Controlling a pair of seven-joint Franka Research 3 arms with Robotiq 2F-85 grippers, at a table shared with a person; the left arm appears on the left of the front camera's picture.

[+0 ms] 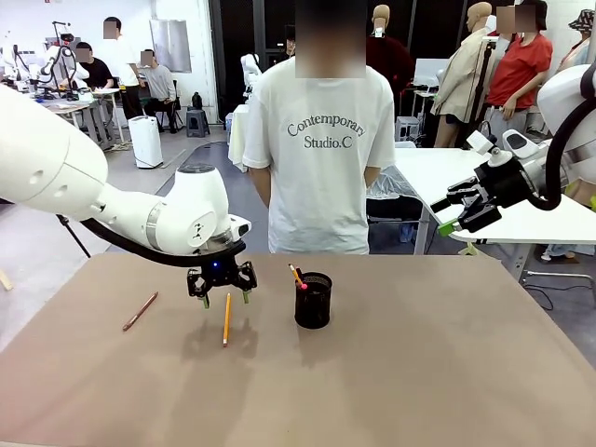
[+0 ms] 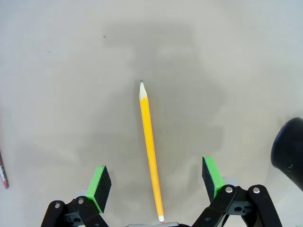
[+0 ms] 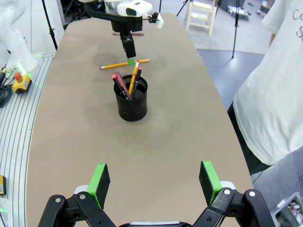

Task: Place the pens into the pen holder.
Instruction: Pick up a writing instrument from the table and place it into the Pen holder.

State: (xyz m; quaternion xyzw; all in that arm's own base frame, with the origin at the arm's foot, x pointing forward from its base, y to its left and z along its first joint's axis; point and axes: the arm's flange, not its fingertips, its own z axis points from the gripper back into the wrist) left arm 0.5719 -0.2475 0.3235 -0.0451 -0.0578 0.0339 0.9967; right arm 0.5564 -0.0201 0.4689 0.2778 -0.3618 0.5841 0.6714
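Fingers (image 2: 100,182) of left gripper (image 1: 225,299) and right gripper (image 3: 156,179) spread wide, gripping nothing. Several pens (image 3: 127,82) already standing in pen holder (image 1: 313,303) mid-table. Left to do: yellow-orange pen (image 1: 226,321) lying below left gripper, reddish-brown pen (image 1: 140,311) farther left.

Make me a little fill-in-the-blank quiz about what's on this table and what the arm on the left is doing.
1. The left end effector hovers with its jaws ____ above the yellow pen.
2. The reddish-brown pen lies flat on the ____, outside the pen holder.
3. The pen holder's colour is ____.
Missing words: open; table; black.
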